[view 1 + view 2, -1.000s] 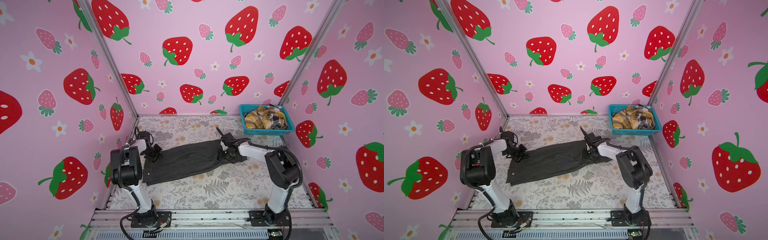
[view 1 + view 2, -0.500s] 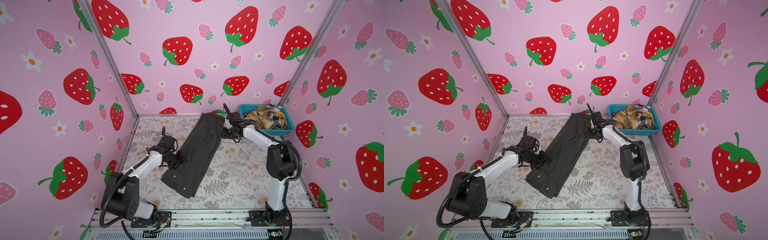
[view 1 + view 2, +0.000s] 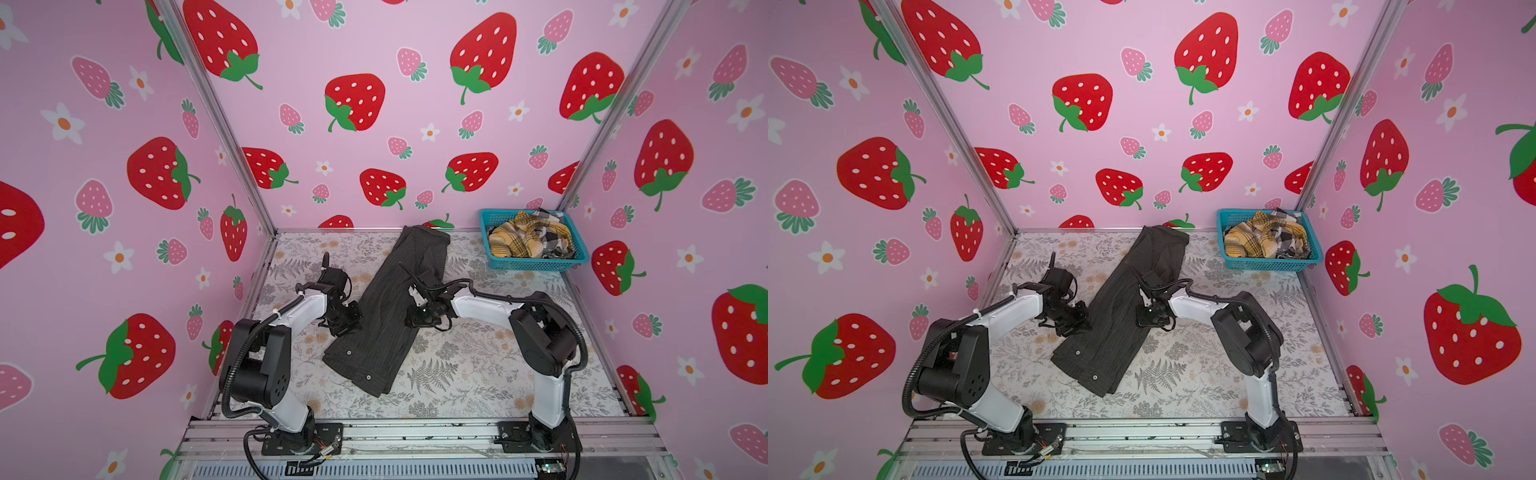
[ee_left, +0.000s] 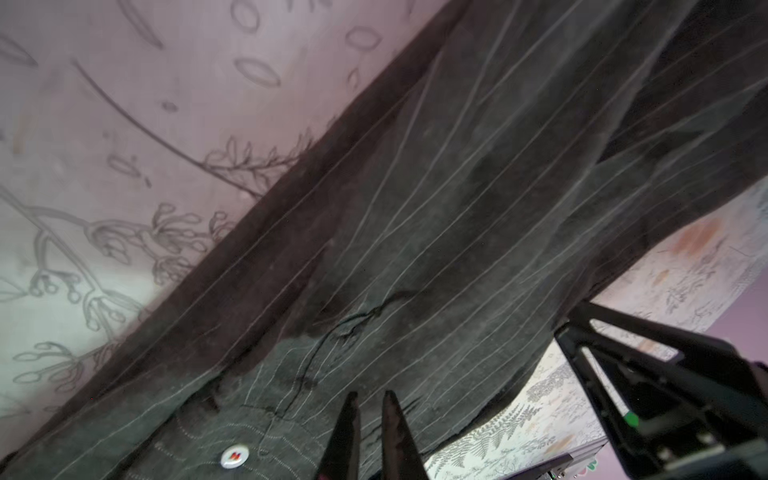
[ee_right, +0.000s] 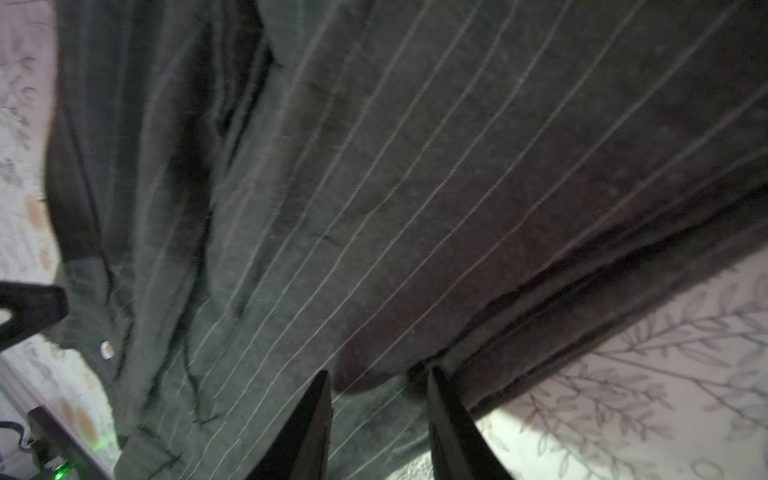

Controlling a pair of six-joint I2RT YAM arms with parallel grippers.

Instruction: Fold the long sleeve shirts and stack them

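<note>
Charcoal cloth with thin pale stripes: one shirt point(image 3: 382, 332) lies folded into a long narrow band on the flower-printed table point(image 3: 457, 374). It runs slantwise from the near middle toward the back wall. Its near end, closest to the front rail, shows two small buttons. One button point(image 4: 234, 456) appears pale in the left wrist view.

At about mid-length the left gripper point(image 3: 347, 326) sits low at the band's left edge. In the left wrist view its fingers point(image 4: 347, 436) stand almost together, with a thin gap between them and the tips over the cloth. Whether any cloth is pinched cannot be told.

Opposite it, the right gripper point(image 3: 413, 322) sits on the band's right edge. In the right wrist view its fingers point(image 5: 316, 415) stand part-way apart. A bunched fold of the shirt's edge lies between the open tips, but it does not have hold of the shirt there.

The band's far end is somewhat rumpled and reaches the foot of the back wall.

In the far right corner stands a blue basket point(image 3: 536, 264), well apart from the band. It holds a yellow plaid shirt point(image 3: 515, 243) and a black-and-white check shirt point(image 3: 552, 239), heaped unfolded.
</note>
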